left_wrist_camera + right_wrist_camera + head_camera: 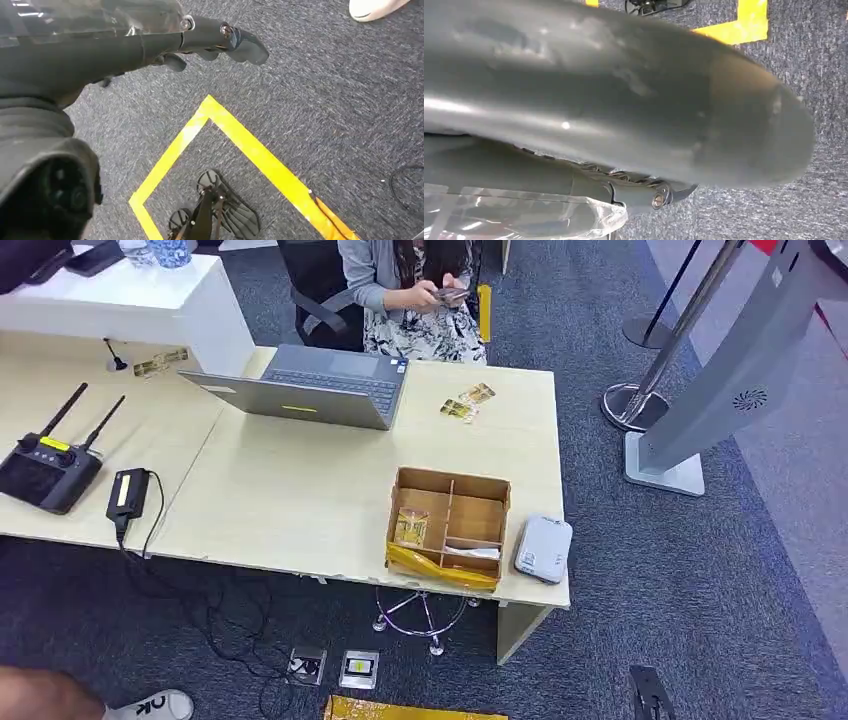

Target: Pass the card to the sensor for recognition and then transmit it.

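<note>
From the head view the card (pixel 411 528) lies in the left compartment of the cardboard box (pixel 449 525), the grey sensor (pixel 543 548) just outside the box to its right; left wrist view: left hand (pixel 200 42) hangs released above carpet; right wrist view: right hand (pixel 634 100), grasp impossible to tell.

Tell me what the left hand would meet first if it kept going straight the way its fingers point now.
Probably just the grey carpet. The left hand hangs over the floor holding nothing, fingers extended and pointing past the yellow tape. Nothing else shows in that line, though depth is hard to judge.
</note>
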`<state>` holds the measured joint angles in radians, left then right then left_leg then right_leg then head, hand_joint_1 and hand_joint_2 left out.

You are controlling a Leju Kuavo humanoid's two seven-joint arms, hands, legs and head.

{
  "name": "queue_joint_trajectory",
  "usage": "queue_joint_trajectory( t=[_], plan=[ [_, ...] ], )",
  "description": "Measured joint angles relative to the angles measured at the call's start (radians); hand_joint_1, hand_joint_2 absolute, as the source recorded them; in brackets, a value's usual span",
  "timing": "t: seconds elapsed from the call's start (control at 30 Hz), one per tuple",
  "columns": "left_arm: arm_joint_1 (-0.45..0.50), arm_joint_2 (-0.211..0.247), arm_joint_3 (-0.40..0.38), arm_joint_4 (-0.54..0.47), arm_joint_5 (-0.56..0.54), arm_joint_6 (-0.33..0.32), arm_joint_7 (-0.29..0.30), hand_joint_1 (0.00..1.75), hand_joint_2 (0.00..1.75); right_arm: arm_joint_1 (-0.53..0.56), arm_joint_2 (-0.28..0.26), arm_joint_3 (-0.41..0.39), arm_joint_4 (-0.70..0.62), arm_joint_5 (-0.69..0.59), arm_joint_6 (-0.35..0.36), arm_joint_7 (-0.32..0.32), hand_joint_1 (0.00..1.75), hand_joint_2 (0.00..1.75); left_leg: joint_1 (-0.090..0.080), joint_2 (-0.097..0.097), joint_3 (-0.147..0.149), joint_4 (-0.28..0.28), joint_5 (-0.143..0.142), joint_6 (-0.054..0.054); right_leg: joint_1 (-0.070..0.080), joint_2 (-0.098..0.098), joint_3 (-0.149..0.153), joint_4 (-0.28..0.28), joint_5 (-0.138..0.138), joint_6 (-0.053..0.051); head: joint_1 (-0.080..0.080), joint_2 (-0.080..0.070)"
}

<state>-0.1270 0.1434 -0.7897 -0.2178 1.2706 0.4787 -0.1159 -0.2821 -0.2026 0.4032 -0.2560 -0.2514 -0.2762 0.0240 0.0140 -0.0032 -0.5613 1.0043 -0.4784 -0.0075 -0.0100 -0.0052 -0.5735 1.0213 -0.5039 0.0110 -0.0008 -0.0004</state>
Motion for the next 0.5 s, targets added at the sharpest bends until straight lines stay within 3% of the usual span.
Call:
queue_joint_trajectory(
  t=[0.5],
  plan=[
    [0.012, -0.003, 0.0, 0.0, 0.02, 0.014, 0.0, 0.0, 0.0, -0.011, 0.002, 0.007, 0.0, -0.053, -0.037, -0.018, 0.0, 0.0, 0.0, 0.0, 0.0, 0.0, 0.0, 0.0, 0.0, 0.0, 0.0, 0.0, 0.0, 0.0, 0.0, 0.0]
  ],
)
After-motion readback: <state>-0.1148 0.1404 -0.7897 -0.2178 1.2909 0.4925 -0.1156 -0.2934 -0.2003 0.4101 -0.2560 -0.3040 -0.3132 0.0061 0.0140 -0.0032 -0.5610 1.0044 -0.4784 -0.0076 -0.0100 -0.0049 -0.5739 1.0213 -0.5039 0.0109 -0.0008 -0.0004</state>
